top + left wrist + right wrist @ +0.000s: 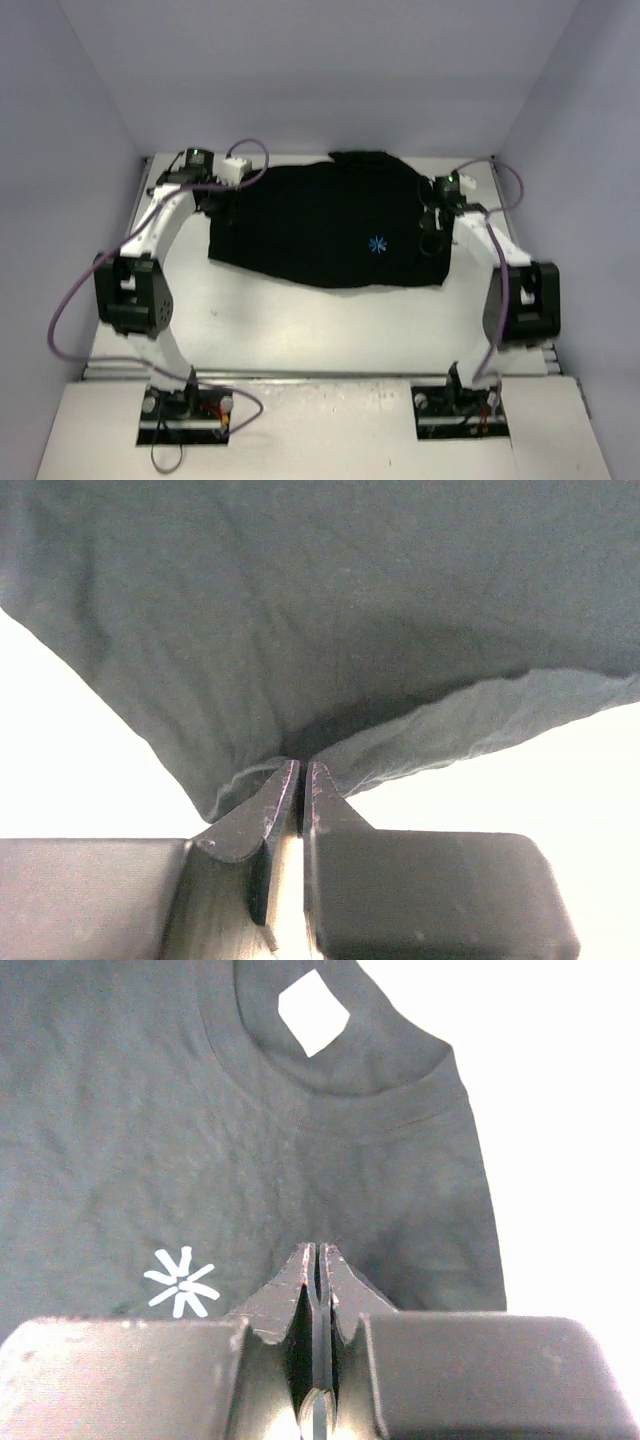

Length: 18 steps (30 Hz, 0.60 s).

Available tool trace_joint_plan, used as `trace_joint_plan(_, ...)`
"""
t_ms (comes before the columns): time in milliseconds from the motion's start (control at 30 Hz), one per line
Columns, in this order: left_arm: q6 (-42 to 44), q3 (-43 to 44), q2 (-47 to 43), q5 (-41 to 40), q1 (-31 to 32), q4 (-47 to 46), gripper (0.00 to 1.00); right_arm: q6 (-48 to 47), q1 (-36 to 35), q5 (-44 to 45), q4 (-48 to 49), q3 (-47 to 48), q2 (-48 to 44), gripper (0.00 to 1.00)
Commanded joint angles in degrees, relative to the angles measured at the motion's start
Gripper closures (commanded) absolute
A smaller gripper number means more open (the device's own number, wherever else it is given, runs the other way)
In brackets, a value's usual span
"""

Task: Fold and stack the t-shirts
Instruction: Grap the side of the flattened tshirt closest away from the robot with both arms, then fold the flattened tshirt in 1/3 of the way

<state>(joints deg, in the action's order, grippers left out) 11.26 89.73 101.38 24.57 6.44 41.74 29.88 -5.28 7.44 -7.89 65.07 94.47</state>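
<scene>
The black t-shirt (320, 225) lies spread across the back middle of the white table (330, 330), with its blue starburst print (377, 245) facing up on the right. My left gripper (213, 197) is at the shirt's left edge. In the left wrist view it (302, 765) is shut on a pinched fold of the shirt (330, 610), which rises from the tips. My right gripper (432, 222) is at the shirt's right edge. In the right wrist view it (318, 1250) is shut with nothing between the fingers, above the shirt (300, 1140), its collar label (312, 1012) and starburst (180, 1282).
Grey walls close in the table on the left, back and right. Purple cables (250, 150) loop from both wrists. Both arm bases (185, 405) are bolted at the near edge. Bare white table shows in front of the shirt.
</scene>
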Motion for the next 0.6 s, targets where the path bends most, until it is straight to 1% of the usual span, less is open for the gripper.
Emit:
trace_joint_plan(0, -3.7, -3.2, -8.5, -4.2, 0.3, -2.1, 1.0, -1.7, 1.6, 4.3, -3.0, -1.4, -12.1, 1.0)
trace_joint_plan(167, -7.3, -12.9, -18.9, -7.9, 0.3, -5.8, 1.0, -1.9, 2.5, 4.5, -6.7, -4.8, -21.0, 1.0)
trace_joint_plan(267, -9.9, -21.0, -24.8, -8.3, 0.2, -8.2, 1.0, -1.7, 2.6, 4.4, -9.3, -6.1, -25.1, 1.0)
trace_joint_plan(333, -11.1, -23.0, -28.2, -8.3, 0.2, -9.1, 1.0, -1.5, 2.6, 4.3, -10.7, -7.2, -27.7, 1.0)
trace_joint_plan(467, -14.4, -30.9, -35.7, -8.0, 0.3, -10.2, 1.0, -0.9, 2.6, 3.8, -14.0, -10.0, -33.8, 1.0)
trace_joint_plan(567, -16.2, -34.6, -40.2, -8.3, 0.3, -10.3, 1.0, -0.2, 2.5, 3.0, -15.7, -11.1, -37.1, 1.0)
